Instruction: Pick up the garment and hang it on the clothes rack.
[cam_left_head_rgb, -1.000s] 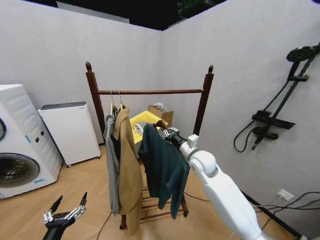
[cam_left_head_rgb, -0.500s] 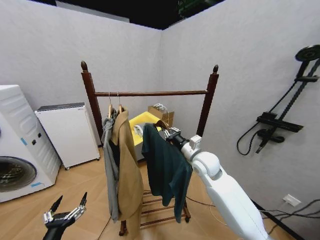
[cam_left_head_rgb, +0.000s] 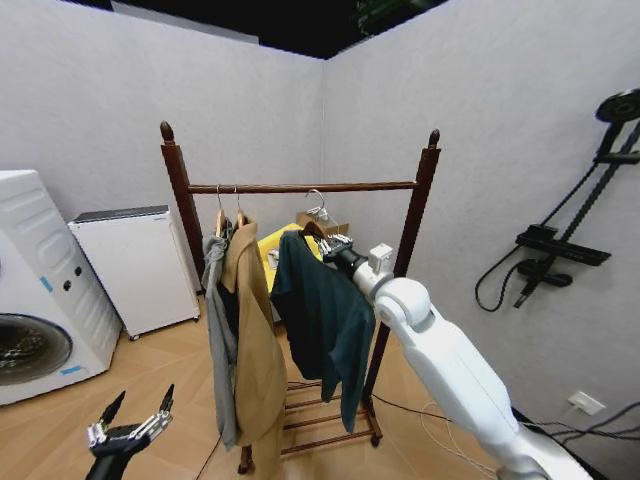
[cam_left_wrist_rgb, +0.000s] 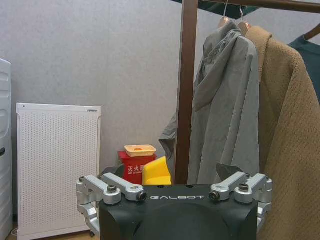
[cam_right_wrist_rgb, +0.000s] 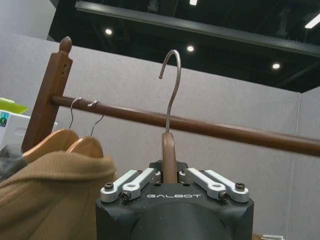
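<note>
The garment (cam_left_head_rgb: 320, 312), dark teal and long-sleeved, hangs from a wooden hanger. My right gripper (cam_left_head_rgb: 336, 248) is shut on that hanger's neck (cam_right_wrist_rgb: 169, 152), just below the clothes rack's bar (cam_left_head_rgb: 300, 187). In the right wrist view the hanger's metal hook (cam_right_wrist_rgb: 172, 82) rises past the bar (cam_right_wrist_rgb: 210, 127), its curl above it and not resting on it. The clothes rack (cam_left_head_rgb: 428, 190) is dark reddish-brown with knobbed posts. My left gripper (cam_left_head_rgb: 130, 430) waits low at the left, fingers (cam_left_wrist_rgb: 111, 187) spread open and holding nothing.
A tan long coat (cam_left_head_rgb: 256, 340) and a grey hooded garment (cam_left_head_rgb: 218, 315) hang at the bar's left end. A washing machine (cam_left_head_rgb: 35, 290) and white cabinet (cam_left_head_rgb: 135, 262) stand left. A black shower stand (cam_left_head_rgb: 565, 240) is on the right wall. Cables lie on the floor at the right.
My right arm has lifted the hanger and garment up toward the bar, so the hook now reaches bar height. The view shifted slightly. The left gripper has not moved.
</note>
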